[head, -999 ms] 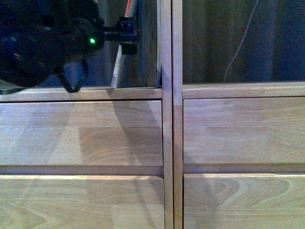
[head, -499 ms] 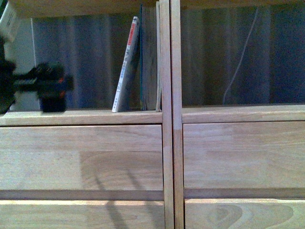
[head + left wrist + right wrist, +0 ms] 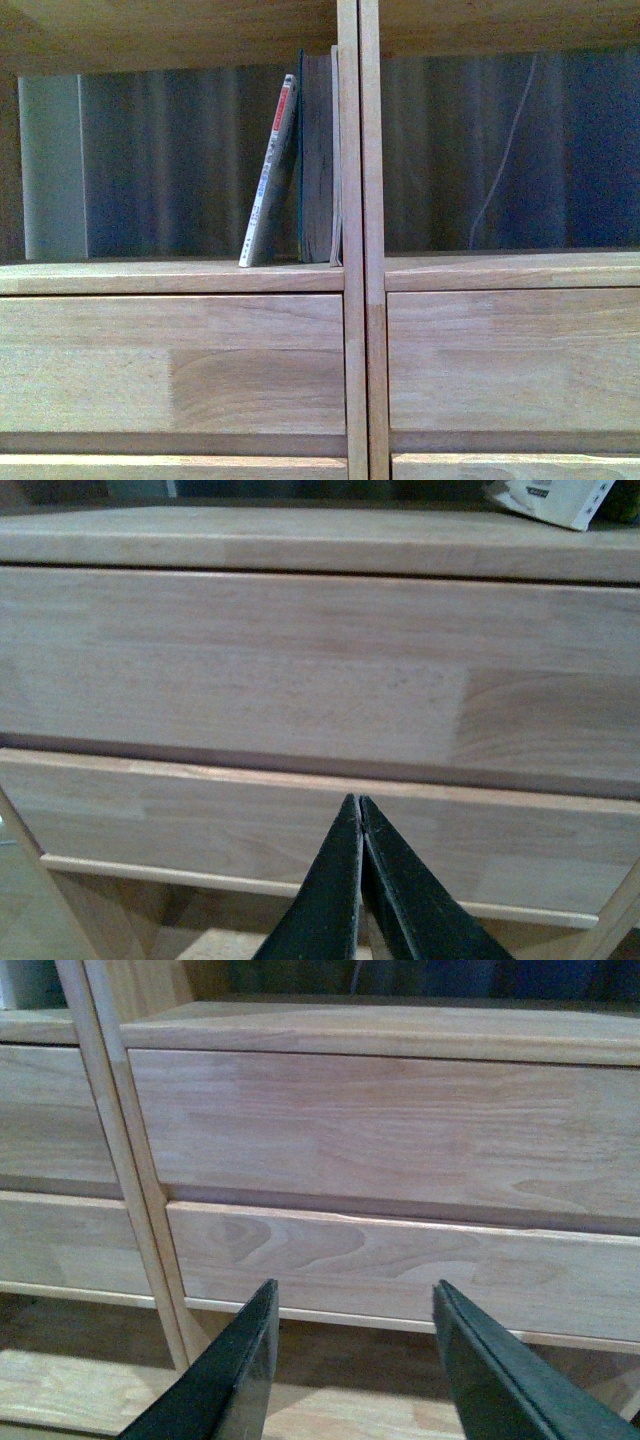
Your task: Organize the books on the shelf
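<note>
a: what is being noted as changed?

b: the left arm, seen beside the books a moment ago, is no longer being shown in the front view; more of the open compartment is being framed.

a: where are the books being kept?

b: the thin white-spined paperback [image 3: 268, 180] is being leaned against the teal book [image 3: 317, 160], which is being held upright against the bookcase's centre post [image 3: 358, 240].

a: and the tools?

b: the left gripper [image 3: 360, 825] is being held pressed together, empty, before the drawer fronts [image 3: 300, 670]. the right gripper [image 3: 350, 1310] is being held spread, empty.

a: meaning?

b: placement is being judged done; the lean is perhaps being left uncorrected.
</note>
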Action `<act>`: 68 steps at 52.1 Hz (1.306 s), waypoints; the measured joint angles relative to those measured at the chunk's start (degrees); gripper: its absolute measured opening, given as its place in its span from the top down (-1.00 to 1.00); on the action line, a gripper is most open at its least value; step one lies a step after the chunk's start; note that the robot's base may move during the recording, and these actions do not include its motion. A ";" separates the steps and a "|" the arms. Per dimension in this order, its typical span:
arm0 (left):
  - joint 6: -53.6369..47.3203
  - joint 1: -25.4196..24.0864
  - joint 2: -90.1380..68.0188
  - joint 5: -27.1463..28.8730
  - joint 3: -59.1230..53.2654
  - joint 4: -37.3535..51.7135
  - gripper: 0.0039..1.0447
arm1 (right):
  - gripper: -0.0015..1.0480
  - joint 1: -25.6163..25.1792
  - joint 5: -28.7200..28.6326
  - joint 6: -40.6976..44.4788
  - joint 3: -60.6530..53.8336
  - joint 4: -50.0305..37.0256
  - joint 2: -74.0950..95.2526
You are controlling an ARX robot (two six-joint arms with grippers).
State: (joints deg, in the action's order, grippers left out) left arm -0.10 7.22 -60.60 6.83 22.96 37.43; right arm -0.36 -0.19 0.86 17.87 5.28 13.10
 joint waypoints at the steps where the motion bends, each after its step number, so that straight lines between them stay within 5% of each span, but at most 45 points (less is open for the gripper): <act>1: 0.04 -0.37 0.96 -0.42 -1.33 0.31 0.95 | 0.19 0.07 0.02 -0.02 -0.94 -0.37 -0.61; 11: 0.02 -2.43 7.93 -2.43 -9.27 1.11 0.95 | 0.95 0.13 0.00 -0.09 -6.84 -2.54 -4.22; 20: 0.02 -6.78 12.94 -6.45 -13.11 0.31 0.95 | 0.94 0.13 0.02 -0.22 -9.60 -3.48 -6.12; 68: 0.02 -6.97 38.53 -6.82 -22.29 -15.50 0.95 | 0.94 0.15 0.00 -0.28 -17.05 -5.09 -12.66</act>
State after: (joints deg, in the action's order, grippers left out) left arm -0.08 0.25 -22.06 0.01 0.67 21.93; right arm -0.21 -0.19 0.58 0.82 0.19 0.45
